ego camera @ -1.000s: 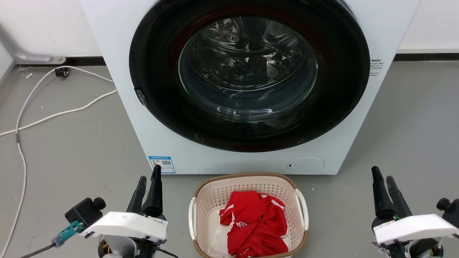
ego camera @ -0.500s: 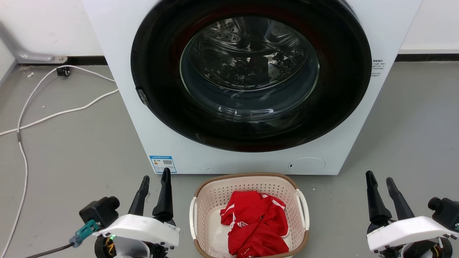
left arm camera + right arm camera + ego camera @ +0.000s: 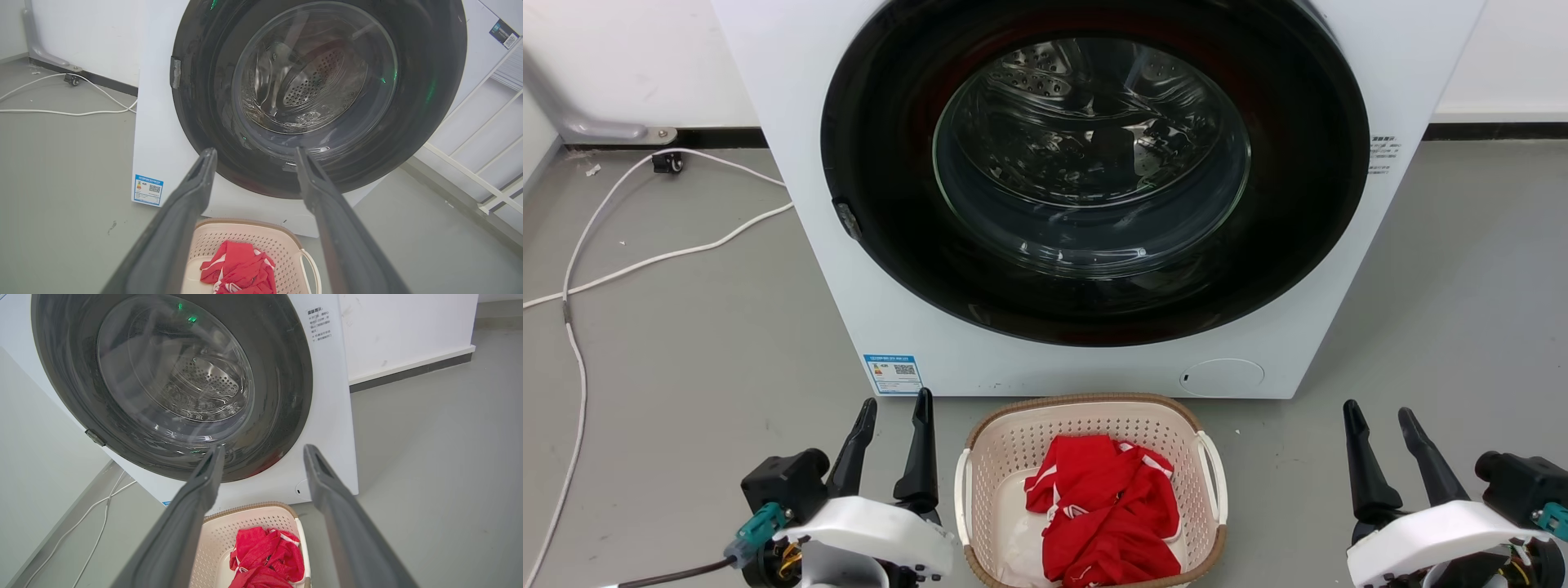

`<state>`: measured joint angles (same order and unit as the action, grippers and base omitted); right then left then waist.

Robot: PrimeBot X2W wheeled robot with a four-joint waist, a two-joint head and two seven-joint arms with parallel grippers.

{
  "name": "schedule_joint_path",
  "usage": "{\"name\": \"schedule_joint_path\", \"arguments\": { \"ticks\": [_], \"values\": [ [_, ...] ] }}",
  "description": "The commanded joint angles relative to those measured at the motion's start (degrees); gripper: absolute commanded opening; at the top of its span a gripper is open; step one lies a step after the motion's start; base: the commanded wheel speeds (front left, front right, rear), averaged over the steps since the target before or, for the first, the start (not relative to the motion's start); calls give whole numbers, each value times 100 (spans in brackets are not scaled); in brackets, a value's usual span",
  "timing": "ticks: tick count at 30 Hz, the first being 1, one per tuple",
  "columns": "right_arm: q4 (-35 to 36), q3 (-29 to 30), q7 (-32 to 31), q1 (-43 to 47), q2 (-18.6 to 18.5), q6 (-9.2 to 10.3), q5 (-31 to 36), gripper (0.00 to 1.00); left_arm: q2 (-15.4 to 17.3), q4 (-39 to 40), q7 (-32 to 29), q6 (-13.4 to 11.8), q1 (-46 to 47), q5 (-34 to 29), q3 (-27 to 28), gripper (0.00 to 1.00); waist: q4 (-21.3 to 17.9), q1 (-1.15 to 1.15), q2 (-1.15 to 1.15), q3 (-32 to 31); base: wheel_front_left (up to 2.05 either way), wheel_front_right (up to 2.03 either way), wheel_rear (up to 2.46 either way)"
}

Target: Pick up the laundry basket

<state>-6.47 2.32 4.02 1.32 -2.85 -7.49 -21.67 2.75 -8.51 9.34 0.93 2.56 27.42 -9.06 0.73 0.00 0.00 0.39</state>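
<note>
The laundry basket point(image 3: 1013, 441) sits on the grey floor just in front of the washing machine, cream with a brown rim and white loop handles on both sides, a red garment point(image 3: 1107, 506) lying in it. My left gripper point(image 3: 894, 403) stands open just left of the basket, its fingers pointing up the head view beside the left handle. Open as well, my right gripper point(image 3: 1378, 410) is well to the right of the basket, apart from it. Both wrist views show the basket point(image 3: 245, 241) point(image 3: 249, 526) low between open fingers.
A white front-loading washing machine point(image 3: 792, 163) with a closed dark round door stands right behind the basket. White cables point(image 3: 645, 261) trail over the floor at the left. A white rack point(image 3: 482, 163) shows at the right of the left wrist view. Grey floor lies to either side.
Both grippers have moved inward toward the basket: the left to the right, the right to the left. The right gripper's fingers have turned. The basket has not moved.
</note>
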Motion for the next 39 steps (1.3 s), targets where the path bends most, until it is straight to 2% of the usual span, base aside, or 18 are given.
{"name": "schedule_joint_path", "arguments": {
  "ticks": [1, 22, 39],
  "values": [
    [96, -10, 26, 1, -8, 0, 177, 100, 17, 22, 58, -39, -25, -192, -33, 100, 2, 0, 0, 0, 0, 0, 0],
    [363, -27, 68, 145, -6, 0, 1122, 100, 21, -9, 313, -97, -104, -1406, -193, 100, 24, 0, 0, 8, 0, 0, 0],
    [323, -32, 169, 246, -5, 1, 1619, 100, 20, -56, 502, -88, -284, -1919, -207, 100, 54, 0, 0, -3, 0, 0, 0]
  ]
}}
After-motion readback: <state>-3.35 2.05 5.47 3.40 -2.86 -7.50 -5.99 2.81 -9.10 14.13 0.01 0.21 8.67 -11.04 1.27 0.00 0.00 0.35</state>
